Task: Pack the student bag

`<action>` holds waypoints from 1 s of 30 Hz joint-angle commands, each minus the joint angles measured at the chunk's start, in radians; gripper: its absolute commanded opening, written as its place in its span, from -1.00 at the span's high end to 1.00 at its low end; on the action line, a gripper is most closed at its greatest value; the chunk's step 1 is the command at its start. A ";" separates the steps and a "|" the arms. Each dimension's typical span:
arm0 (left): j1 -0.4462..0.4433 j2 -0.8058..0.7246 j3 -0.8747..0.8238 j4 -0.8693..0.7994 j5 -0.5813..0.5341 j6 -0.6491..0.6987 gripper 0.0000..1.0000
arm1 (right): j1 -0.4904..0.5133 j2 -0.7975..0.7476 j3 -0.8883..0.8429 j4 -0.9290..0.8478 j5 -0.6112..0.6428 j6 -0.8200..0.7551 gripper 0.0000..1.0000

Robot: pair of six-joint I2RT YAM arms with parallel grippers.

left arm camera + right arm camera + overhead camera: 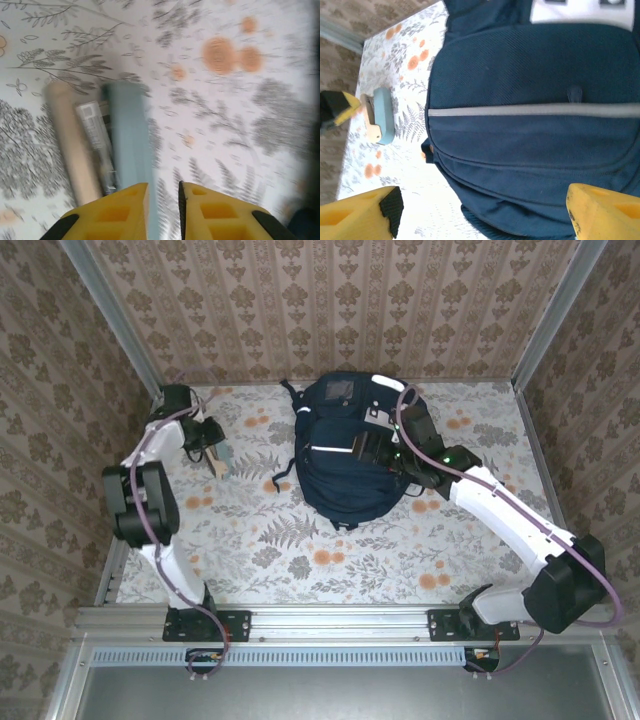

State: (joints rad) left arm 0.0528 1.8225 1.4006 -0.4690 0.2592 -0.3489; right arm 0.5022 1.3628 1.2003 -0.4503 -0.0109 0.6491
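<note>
Yellow fingers of the right claw (482, 212) stand spread wide, close over the large navy-blue fabric backpack (325, 480); it lies at the far middle of the flowered worktop (300, 560), well to the right of the left claw (163, 210); that claw is nearly pressed together; a pale-blue oblong case (127, 135) runs lengthwise into its gap; whether it pinches, I cannot tell.

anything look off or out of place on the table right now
Nothing looks spilled or damaged. The student bag lies flat around the middle of the table. The only loose things are a pale blue item and a beige item, side by side on the cloth outside the bag, by the left gripper.
</note>
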 commanded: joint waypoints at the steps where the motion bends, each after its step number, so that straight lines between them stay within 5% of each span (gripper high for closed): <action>1: -0.008 -0.162 -0.098 0.092 0.093 -0.079 0.68 | 0.008 0.081 0.083 -0.102 0.001 -0.289 -0.68; 5: -0.047 -0.293 -0.222 0.066 0.037 -0.098 0.57 | 0.009 0.153 0.163 -0.182 0.057 -0.345 -0.65; 16: -0.021 -0.175 -0.201 -0.032 -0.208 -0.104 -0.58 | 0.011 0.190 0.156 -0.143 -0.012 -0.272 -0.80; 30: 0.014 0.175 0.067 -0.144 -0.205 -0.064 -0.72 | 0.012 0.181 0.119 -0.109 -0.073 -0.236 -0.79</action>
State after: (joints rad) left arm 0.0608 1.9617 1.4094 -0.5510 0.0620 -0.4442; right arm 0.5079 1.5551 1.3380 -0.5751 -0.0528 0.3931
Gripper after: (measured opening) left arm 0.859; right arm 0.898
